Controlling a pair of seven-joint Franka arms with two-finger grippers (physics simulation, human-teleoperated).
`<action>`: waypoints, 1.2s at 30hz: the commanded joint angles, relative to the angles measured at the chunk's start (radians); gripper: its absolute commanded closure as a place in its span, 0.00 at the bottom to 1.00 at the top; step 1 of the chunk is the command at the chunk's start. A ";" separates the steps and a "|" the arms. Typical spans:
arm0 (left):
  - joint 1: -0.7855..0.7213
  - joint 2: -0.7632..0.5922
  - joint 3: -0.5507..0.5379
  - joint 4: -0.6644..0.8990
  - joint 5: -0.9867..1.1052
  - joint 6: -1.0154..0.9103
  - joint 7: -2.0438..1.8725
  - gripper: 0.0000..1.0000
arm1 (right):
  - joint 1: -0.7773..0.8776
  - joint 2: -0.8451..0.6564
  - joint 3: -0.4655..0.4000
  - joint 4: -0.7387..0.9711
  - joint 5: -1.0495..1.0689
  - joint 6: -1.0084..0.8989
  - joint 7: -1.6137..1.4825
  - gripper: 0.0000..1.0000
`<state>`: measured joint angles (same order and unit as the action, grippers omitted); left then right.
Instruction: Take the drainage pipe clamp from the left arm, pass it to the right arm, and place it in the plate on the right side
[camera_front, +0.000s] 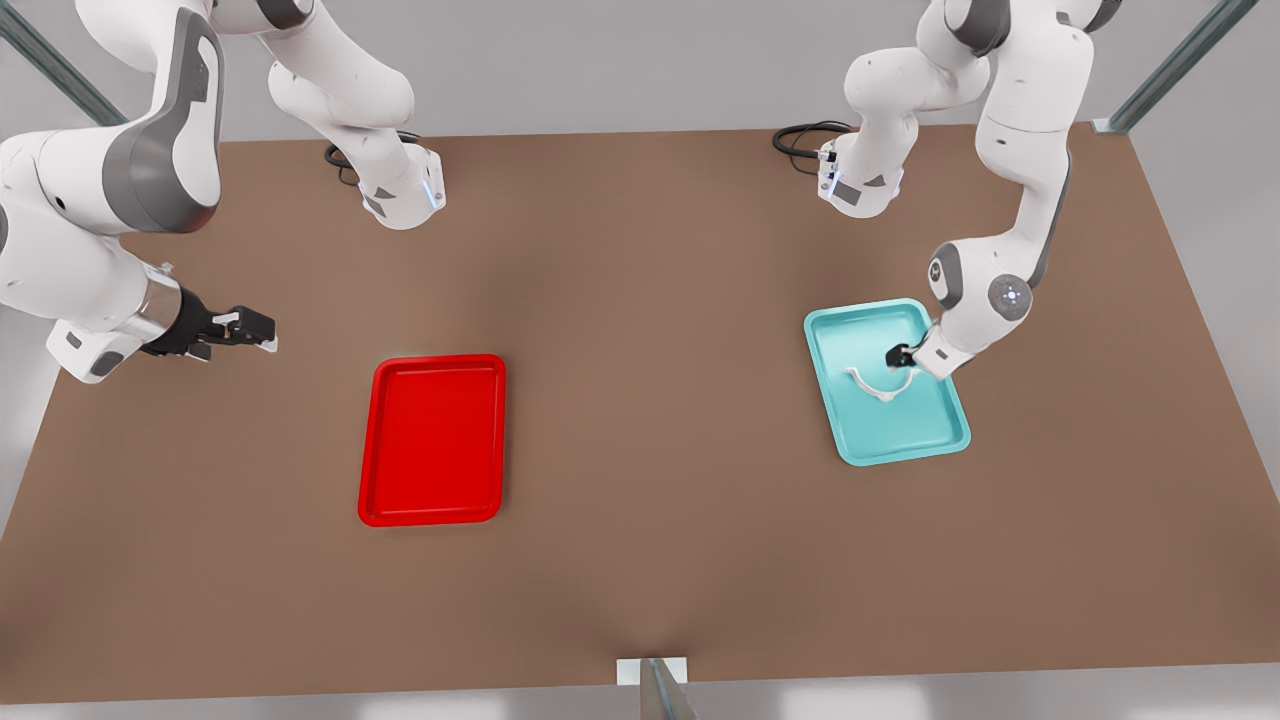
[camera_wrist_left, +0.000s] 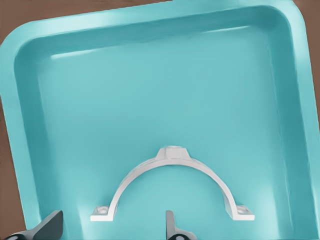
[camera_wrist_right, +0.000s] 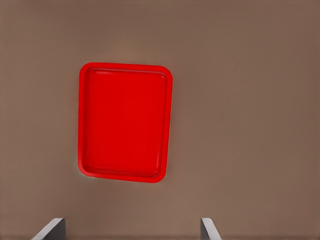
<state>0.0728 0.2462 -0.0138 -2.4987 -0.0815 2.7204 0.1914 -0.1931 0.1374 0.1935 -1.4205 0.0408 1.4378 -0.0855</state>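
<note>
Teal tray (camera_front: 948, 438): clamp (camera_front: 884, 386) inside | red plate (camera_front: 432, 440) | left tool (camera_front: 903, 362) spread | right tool (camera_front: 255, 330) spread

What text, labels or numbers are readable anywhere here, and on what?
None: no readable words, numbers or brand marks in any view.
Drainage pipe clamp: plain white, no marking.
Teal tray: blank.
Red plate: blank.
Left gripper, open beside the clamp in the teal tray: no label legible.
Right gripper, open above the table, waiting: no label legible.
Arm bases show small lit blue strips, not text.
</note>
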 joint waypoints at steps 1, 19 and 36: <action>0.007 0.013 0.000 0.001 0.002 0.134 0.416 0.01 | 0.000 -0.001 0.000 0.000 0.001 0.000 -0.010 0.00; 0.007 0.070 -0.003 0.034 0.005 0.136 0.652 0.22 | -0.003 0.002 0.007 0.011 0.025 -0.019 -0.002 0.00; 0.016 0.079 -0.002 0.034 0.005 0.128 0.660 0.53 | -0.005 0.002 0.001 0.008 0.025 -0.020 -0.008 0.00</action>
<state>0.0888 0.3266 -0.0154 -2.4653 -0.0769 2.8519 0.7517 -0.1977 0.1409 0.1946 -1.4128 0.0654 1.4191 -0.0916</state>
